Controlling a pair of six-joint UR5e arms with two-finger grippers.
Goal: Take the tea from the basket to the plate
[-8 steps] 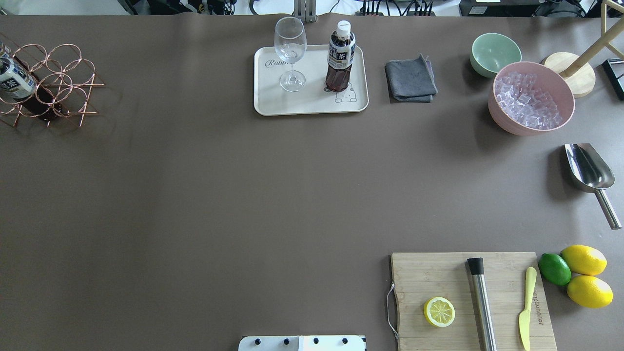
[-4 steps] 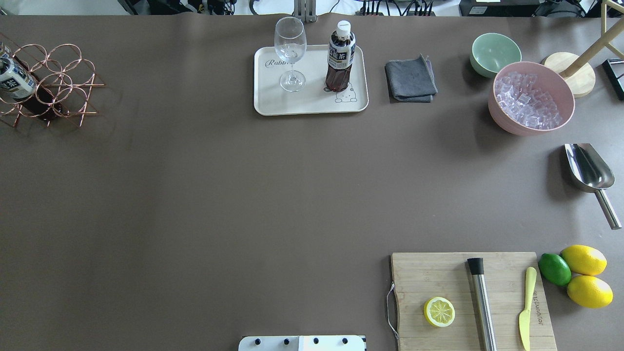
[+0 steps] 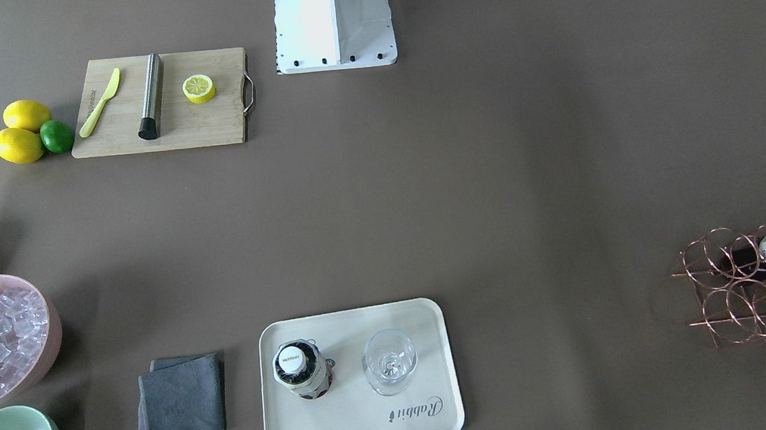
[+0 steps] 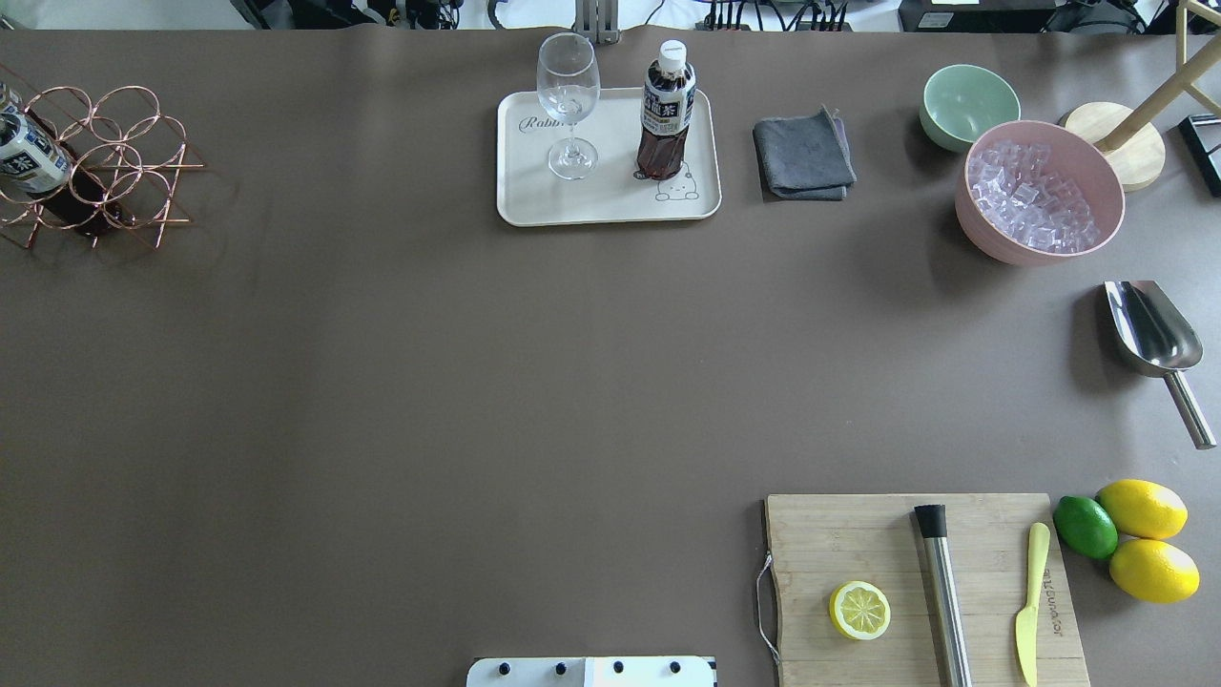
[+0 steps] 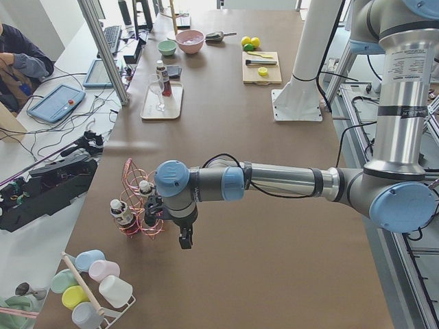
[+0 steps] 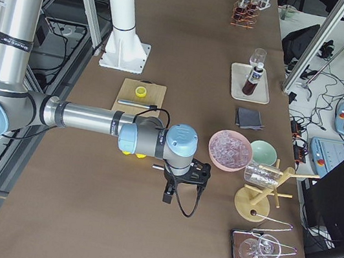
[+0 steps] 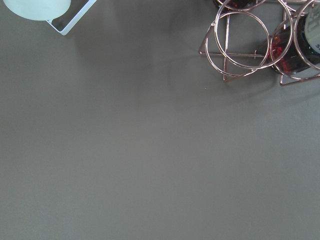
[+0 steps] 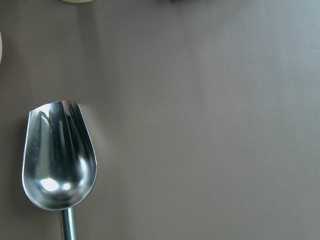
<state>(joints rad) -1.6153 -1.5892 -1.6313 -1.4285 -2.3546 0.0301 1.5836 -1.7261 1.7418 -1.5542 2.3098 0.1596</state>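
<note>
Both the left claw (image 5: 184, 241), hung just beside the wire basket (image 4: 105, 157), and the right claw (image 6: 166, 197) are released. Nothing is seen shifted over the last second. A tea bottle (image 4: 666, 114) is stood upright on the plate (image 4: 534, 196), so the transfer is judged done.

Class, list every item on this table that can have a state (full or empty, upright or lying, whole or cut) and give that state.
Tea bottle on the tray: upright, cap on.
Wine glass: upright, empty.
Second bottle in the wire basket: slanted in a ring.
Pink bowl: full of ice.
Green bowl: empty.
Cloth: folded.
Scoop: empty, lying on the table.
Lemon on the board: cut in half.
</note>
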